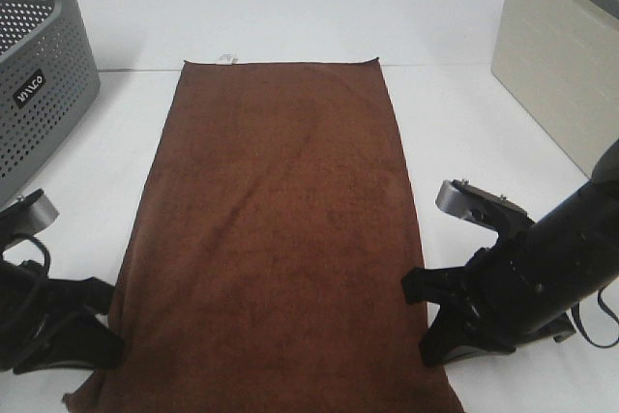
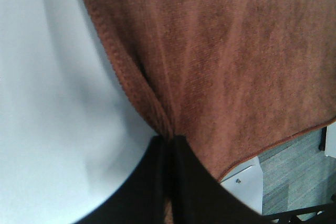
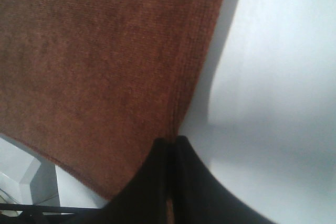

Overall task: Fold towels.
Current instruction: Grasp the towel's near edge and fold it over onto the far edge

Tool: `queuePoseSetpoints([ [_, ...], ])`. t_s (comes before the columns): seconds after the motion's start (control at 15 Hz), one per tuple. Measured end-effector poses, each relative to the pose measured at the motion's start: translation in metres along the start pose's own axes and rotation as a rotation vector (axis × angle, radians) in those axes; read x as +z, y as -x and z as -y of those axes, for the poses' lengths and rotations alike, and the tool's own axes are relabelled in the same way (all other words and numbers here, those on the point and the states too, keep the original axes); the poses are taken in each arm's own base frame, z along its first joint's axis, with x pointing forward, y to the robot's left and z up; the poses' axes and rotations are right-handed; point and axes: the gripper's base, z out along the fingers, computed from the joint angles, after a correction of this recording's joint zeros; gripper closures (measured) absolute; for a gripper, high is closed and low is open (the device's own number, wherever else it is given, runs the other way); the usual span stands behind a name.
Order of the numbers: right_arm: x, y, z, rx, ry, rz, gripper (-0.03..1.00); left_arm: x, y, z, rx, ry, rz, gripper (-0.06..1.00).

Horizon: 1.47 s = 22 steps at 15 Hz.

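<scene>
1. My left end effector [image 1: 108,328] is closed to a narrow pinch on the towel [image 1: 276,229], at about 8 o'clock in the high view. Its wrist view shows the cloth of the long edge bunched into a small ridge where the jaws meet.
2. My right end effector [image 1: 414,289] mirrors it at about 4 o'clock. It is also closed tight on the opposite long edge, and the cloth there is barely puckered.
3. The towel lies flat and at full length on the white surface [image 1: 484,123], running from 12 o'clock to 6 o'clock. Its small white tag [image 1: 228,59] is at the 12 o'clock short end. The 6 o'clock end runs out of the high view.
4. A grey perforated basket [image 1: 39,94] sits at about 10 o'clock, well apart from the towel.
5. Progress, as I judge it: the cloth is spread and both grips look secured near the 6 o'clock end, but no fold exists yet. I see one layer and no crease.
6. What is left is the folding itself. I would raise both pinches together and carry the near end toward 12 o'clock, then lay it edge to edge. After that I would release and probably fold again.
</scene>
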Motion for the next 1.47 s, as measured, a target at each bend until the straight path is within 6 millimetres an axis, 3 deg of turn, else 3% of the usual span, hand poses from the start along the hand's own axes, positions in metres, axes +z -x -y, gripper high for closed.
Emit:
queuePoseSetpoints([
  [0.13, 0.001, -0.006, 0.002, 0.026, -0.018, 0.014, 0.97, -0.006, -0.019, -0.002, -0.002, 0.003, -0.003, 0.94],
  [0.33, -0.001, 0.000, -0.001, 0.026, -0.011, 0.039, 0.97, -0.009, -0.013, -0.001, -0.005, 0.008, 0.032, 0.94],
  [0.67, -0.025, 0.047, -0.032, -0.053, 0.078, 0.134, 0.97, -0.023, 0.038, 0.023, 0.009, -0.045, 0.181, 0.94],
  [0.93, -0.059, 0.098, -0.059, -0.113, 0.060, 0.284, 0.97, -0.037, 0.084, 0.036, 0.029, 0.002, 0.339, 0.94],
  [1.0, -0.068, 0.119, -0.066, -0.133, 0.037, 0.325, 0.97, -0.033, 0.095, 0.036, 0.026, 0.012, 0.347, 0.94],
  [1.07, -0.069, 0.126, -0.067, -0.139, 0.025, 0.332, 0.97, -0.030, 0.101, 0.035, 0.024, 0.018, 0.351, 0.94],
  [1.2, -0.068, 0.156, -0.070, -0.171, -0.035, 0.330, 0.97, -0.017, 0.131, 0.034, 0.018, 0.045, 0.379, 0.94],
  [1.27, -0.068, 0.156, -0.070, -0.171, -0.035, 0.330, 0.97, -0.017, 0.131, 0.034, 0.018, 0.045, 0.379, 0.94],
  [1.33, -0.066, 0.176, -0.069, -0.201, -0.099, 0.310, 0.97, -0.011, 0.156, 0.035, 0.018, 0.054, 0.417, 0.94],
  [1.47, -0.066, 0.192, -0.067, -0.226, -0.166, 0.303, 0.97, -0.007, 0.178, 0.039, 0.012, 0.047, 0.451, 0.94],
])
